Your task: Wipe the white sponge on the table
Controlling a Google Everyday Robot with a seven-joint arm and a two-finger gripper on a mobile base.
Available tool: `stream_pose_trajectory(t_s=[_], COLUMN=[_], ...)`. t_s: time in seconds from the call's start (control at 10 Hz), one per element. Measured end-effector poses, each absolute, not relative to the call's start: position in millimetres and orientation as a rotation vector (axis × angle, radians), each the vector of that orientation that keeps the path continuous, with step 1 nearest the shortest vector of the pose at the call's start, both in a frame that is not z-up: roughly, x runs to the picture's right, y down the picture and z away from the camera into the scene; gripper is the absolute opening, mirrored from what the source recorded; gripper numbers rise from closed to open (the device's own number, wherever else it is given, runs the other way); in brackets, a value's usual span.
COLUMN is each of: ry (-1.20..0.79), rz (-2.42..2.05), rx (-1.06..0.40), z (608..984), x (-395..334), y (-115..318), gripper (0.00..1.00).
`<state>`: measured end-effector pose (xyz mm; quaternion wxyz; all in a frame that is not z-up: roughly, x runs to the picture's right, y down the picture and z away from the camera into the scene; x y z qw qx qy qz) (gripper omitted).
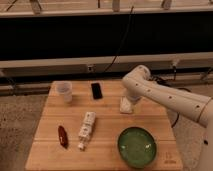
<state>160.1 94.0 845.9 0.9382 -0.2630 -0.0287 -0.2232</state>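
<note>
The white sponge [126, 106] lies flat on the right-middle part of the bamboo table [105, 117]. My gripper [131, 99] is at the end of the white arm, which reaches in from the right and bends down. It hovers well above the table near the sponge's far right edge and covers part of it. It is not pressing on the sponge.
A translucent cup [64, 91] stands at the back left, with a black phone [96, 90] beside it. A white labelled bottle-like box [87, 130] and a red object [63, 136] lie at the front left. A green plate [137, 146] sits at the front right, just below the sponge.
</note>
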Motion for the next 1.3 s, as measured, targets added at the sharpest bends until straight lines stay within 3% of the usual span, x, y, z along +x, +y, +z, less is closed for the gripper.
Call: stream_pose_trajectory(t_s=[1.3], ry=[-0.080], rz=[-0.549], rx=[-0.591], z=[880.7], x=[162.0], y=[102.8], gripper=[0.80])
